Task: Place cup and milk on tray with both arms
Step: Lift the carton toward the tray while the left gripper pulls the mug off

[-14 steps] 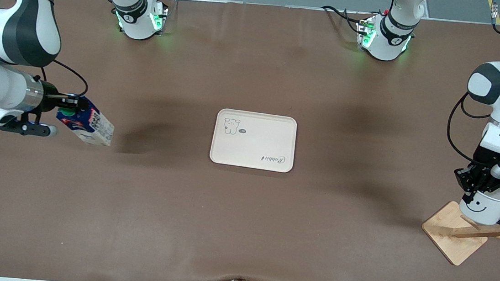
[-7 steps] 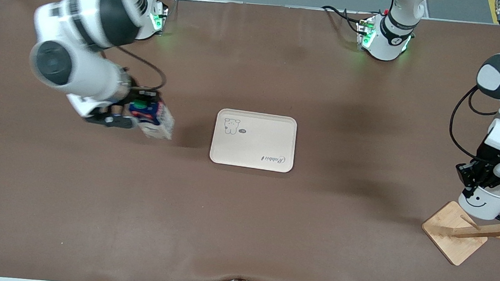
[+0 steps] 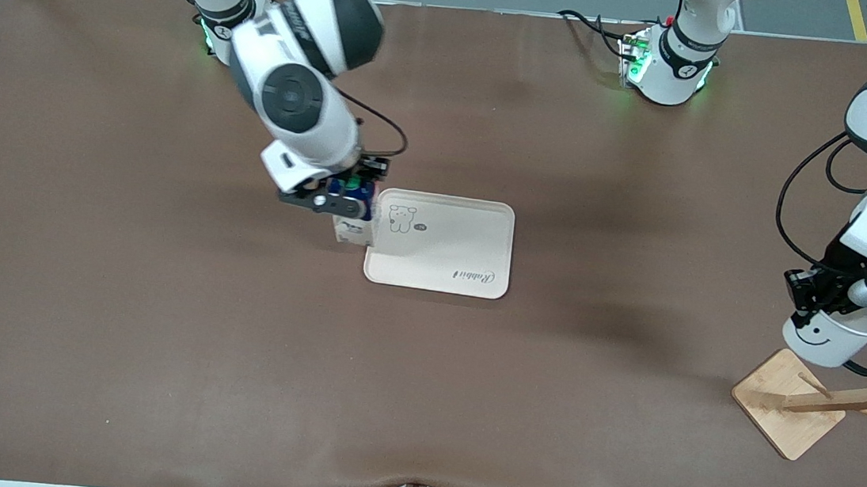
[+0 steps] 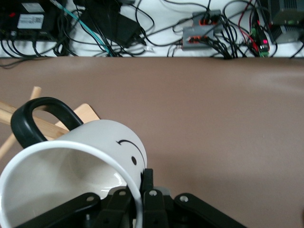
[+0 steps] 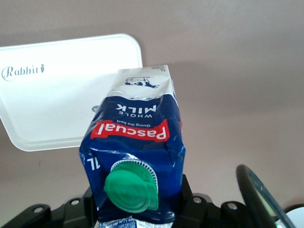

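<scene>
The cream tray (image 3: 447, 265) lies in the middle of the table and also shows in the right wrist view (image 5: 57, 104). My right gripper (image 3: 351, 192) is shut on the dark blue milk carton (image 3: 352, 224), held by its gabled top with the green cap (image 5: 130, 186), over the tray's edge toward the right arm's end. My left gripper (image 3: 814, 300) is shut on the rim of the white smiley cup (image 3: 834, 338), with one finger inside and one outside (image 4: 147, 183), and holds it above the wooden stand. The cup's black handle (image 4: 33, 121) shows in the left wrist view.
A wooden mug stand with a square base (image 3: 784, 404) and pegs (image 3: 852, 399) sits at the left arm's end of the table, under the cup. Cables and power boxes (image 4: 204, 33) lie past the table's edge nearest the front camera.
My right arm has swung the milk carton from the right arm's end of the table to the tray's edge. My left gripper has lifted the cup higher off the stand's peg.
</scene>
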`<state>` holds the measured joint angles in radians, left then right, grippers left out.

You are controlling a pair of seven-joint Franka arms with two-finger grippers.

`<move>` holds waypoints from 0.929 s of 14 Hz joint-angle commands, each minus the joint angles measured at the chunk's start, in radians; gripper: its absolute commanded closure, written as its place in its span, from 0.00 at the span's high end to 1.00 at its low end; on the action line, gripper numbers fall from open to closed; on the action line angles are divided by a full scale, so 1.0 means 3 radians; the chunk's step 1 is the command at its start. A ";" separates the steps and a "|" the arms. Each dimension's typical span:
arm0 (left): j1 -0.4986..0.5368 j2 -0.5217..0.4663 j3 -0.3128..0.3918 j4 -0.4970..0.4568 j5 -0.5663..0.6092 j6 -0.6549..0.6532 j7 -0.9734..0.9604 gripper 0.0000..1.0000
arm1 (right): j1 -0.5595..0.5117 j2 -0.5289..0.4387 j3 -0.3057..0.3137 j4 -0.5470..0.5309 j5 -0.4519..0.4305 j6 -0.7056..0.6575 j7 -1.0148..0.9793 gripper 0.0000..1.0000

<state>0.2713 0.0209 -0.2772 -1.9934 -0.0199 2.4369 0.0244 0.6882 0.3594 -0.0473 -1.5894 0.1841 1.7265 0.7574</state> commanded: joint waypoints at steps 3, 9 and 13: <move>0.0021 0.0033 -0.0338 0.0141 0.0000 -0.0422 -0.0362 0.00 | 0.0170 0.0330 -0.0047 0.0205 0.0066 0.0232 0.0415 0.14; 0.0001 0.0354 -0.0890 0.0247 0.0025 -0.0530 -0.0581 0.00 | 0.0329 0.0591 -0.0047 0.0210 0.0077 0.0407 0.0569 0.21; -0.0550 0.0753 -0.0932 0.0487 0.0566 -0.0688 -0.1495 0.00 | 0.0304 0.0622 -0.0047 0.0215 0.0077 0.0391 0.0477 0.39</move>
<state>0.1792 0.1695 -0.5522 -1.9271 0.0637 2.2870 -0.2939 0.7767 0.5036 -0.0511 -1.5495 0.1892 1.8409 0.9156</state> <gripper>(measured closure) 0.938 0.348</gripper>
